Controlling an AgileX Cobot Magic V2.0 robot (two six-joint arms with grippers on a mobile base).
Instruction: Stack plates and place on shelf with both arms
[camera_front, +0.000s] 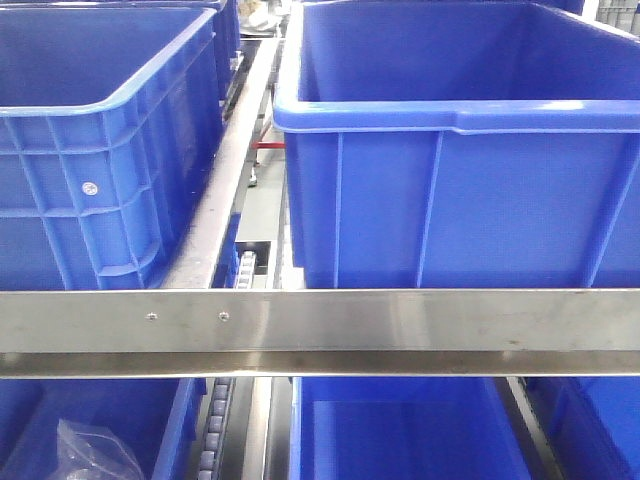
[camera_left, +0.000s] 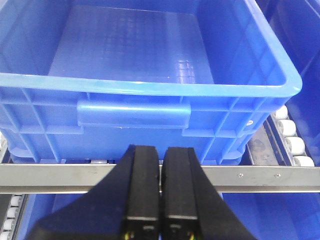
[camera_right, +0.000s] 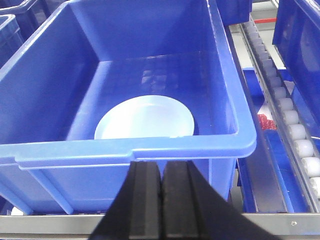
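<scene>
The left gripper (camera_left: 160, 200) hangs just before the steel shelf rail (camera_left: 260, 176), its black fingers pressed together on nothing, facing a blue crate (camera_left: 135, 117) behind that rail. The right gripper (camera_right: 161, 200) is likewise closed and empty, near the rail, before another blue bin (camera_right: 150, 150) whose floor holds a white plate (camera_right: 144, 119).

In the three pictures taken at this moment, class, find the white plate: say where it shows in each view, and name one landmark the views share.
Front view: not visible; only bin walls and rims show.
Left wrist view: not in it; the bin there shows a bare floor.
Right wrist view: the plate lies flat on the floor of the blue bin, just left of centre.
Shared landmark: the steel shelf rail crossing below the bins.
</scene>
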